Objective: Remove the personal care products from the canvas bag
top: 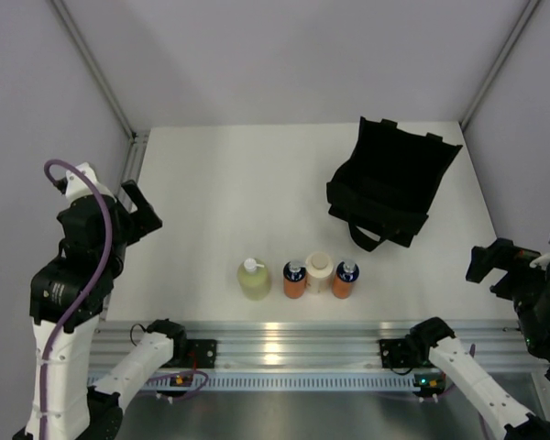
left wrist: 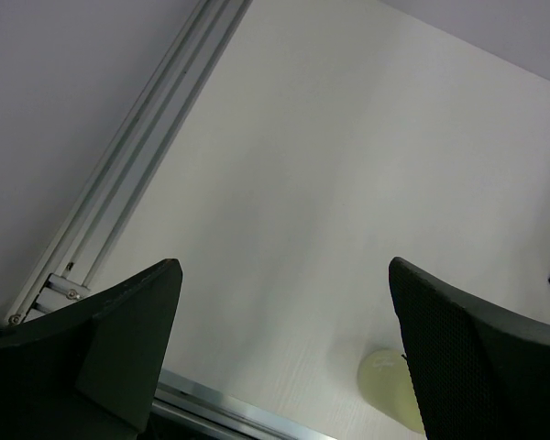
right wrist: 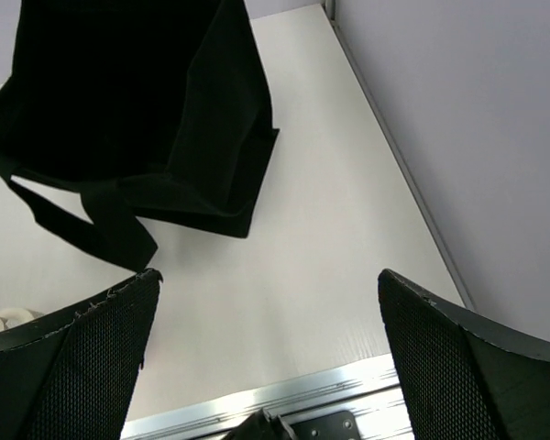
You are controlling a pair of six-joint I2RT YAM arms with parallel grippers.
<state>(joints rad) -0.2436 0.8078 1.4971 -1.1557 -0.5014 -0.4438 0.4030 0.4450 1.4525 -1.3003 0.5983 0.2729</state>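
Four bottles stand in a row near the table's front edge: a yellow-green pump bottle (top: 254, 280), an orange bottle (top: 294, 280), a beige cylinder (top: 319, 272) and a second orange bottle (top: 346, 280). The black canvas bag (top: 390, 183) lies slumped at the back right, its strap toward the bottles; it also shows in the right wrist view (right wrist: 137, 101). My left gripper (top: 145, 213) is open and empty at the left edge; its wrist view shows the yellow-green bottle (left wrist: 390, 390) beside its right finger. My right gripper (top: 488, 261) is open and empty at the right edge.
An aluminium rail (top: 284, 335) runs along the table's front edge, and another rail (left wrist: 128, 174) along the left side. Grey walls close in the left, back and right sides. The arm bases sit below the front rail.
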